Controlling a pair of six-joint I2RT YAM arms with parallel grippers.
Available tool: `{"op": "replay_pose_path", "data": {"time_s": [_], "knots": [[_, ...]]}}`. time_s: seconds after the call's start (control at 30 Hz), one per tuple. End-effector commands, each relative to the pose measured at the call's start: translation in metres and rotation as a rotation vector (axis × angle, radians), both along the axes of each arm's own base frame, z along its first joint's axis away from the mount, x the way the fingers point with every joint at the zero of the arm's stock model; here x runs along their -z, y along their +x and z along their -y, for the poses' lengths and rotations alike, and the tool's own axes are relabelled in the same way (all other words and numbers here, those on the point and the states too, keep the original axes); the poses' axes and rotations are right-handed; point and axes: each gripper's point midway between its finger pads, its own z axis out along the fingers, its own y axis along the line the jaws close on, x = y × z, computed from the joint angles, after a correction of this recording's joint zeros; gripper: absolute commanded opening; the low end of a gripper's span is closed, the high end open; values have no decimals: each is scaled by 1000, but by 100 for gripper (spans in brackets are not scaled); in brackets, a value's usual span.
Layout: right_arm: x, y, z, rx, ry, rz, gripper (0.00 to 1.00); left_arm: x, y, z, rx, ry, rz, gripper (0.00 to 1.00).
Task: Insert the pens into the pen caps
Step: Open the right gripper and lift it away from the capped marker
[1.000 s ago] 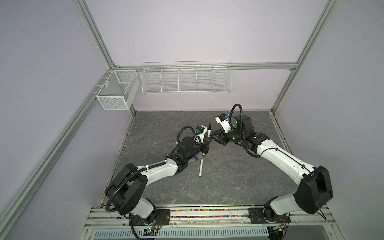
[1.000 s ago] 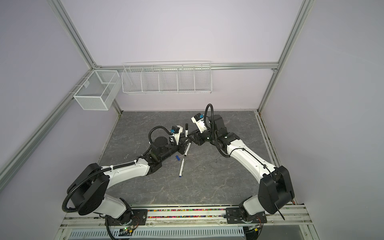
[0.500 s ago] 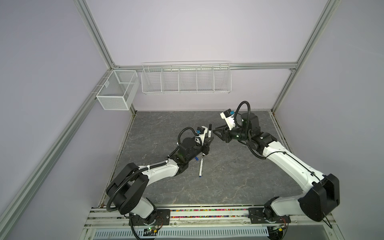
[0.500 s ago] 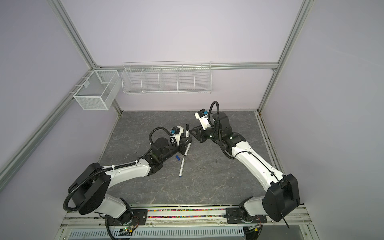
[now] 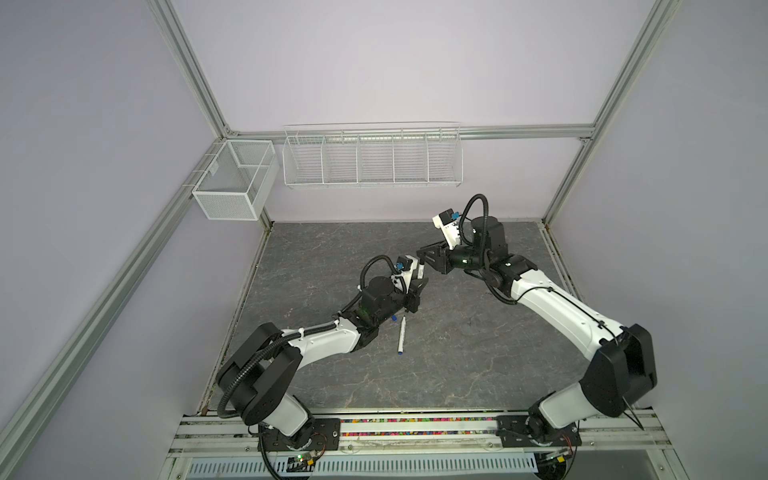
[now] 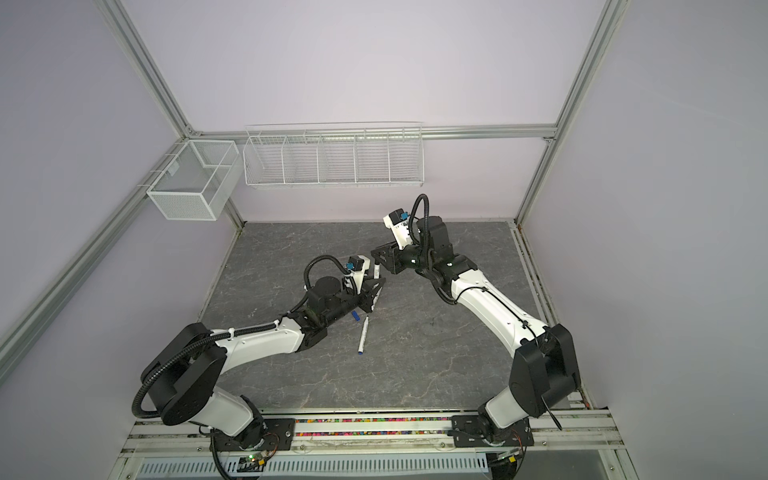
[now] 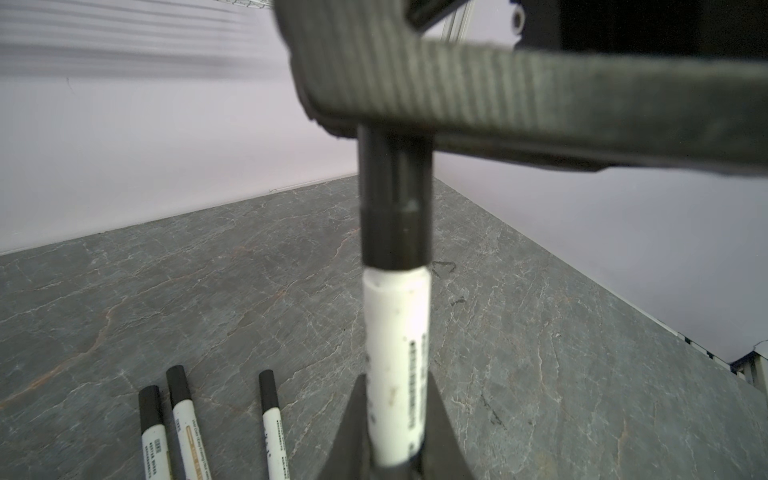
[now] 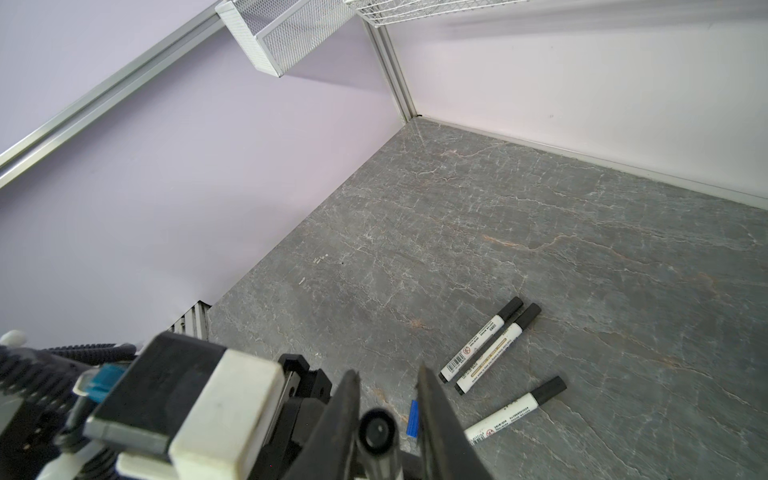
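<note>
**A light, smooth pen, held by its middle**

The left gripper (image 7: 397,415) is squeezed tight on a slim white plastic marker pen (image 7: 397,324) and holds it up off the grey stone-look table (image 8: 540,228). A short round black plastic cap (image 7: 395,216) sits on its top end. The right gripper (image 8: 386,370) has a finger on each side of that cap; I cannot tell if it pinches. The pen looks light, hard and slippery, so the white middle seems the best place to hold. Three more white pens with black caps (image 8: 482,338) lie flat on the table. A little blue plastic cap (image 8: 412,424) and a blue-ended white pen (image 5: 401,336) lie there too, not joined
</note>
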Motion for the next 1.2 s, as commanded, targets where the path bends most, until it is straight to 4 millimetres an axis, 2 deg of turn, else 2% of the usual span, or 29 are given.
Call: {"op": "replay_pose_path", "data": {"time_s": [0.0,0.17,0.33,0.5,0.6,0.77,1.0,1.1,1.17], "knots": [[5,2,-5,-12,5,-28,21,2,-3,4,16,-1,3,0],[46,-9,-2,-35,-58,-144,16,-8,0,4,3,-20,14,0],[96,-27,0,-97,-136,-281,12,-28,7,3,-30,-73,47,0],[131,-43,1,-172,-210,-403,10,-42,18,0,-42,-143,45,0],[152,-49,6,-184,-286,-456,9,-52,25,-9,-58,-218,36,0],[192,-64,18,-198,-522,-458,9,-64,40,-31,-106,-315,27,0],[213,-86,6,-298,-584,-509,8,-77,50,-53,-161,-367,53,0],[220,-96,4,-346,-621,-517,8,-88,63,-78,-205,-468,52,0],[224,-104,3,-378,-648,-519,8,-95,74,-103,-255,-538,59,0]]}}
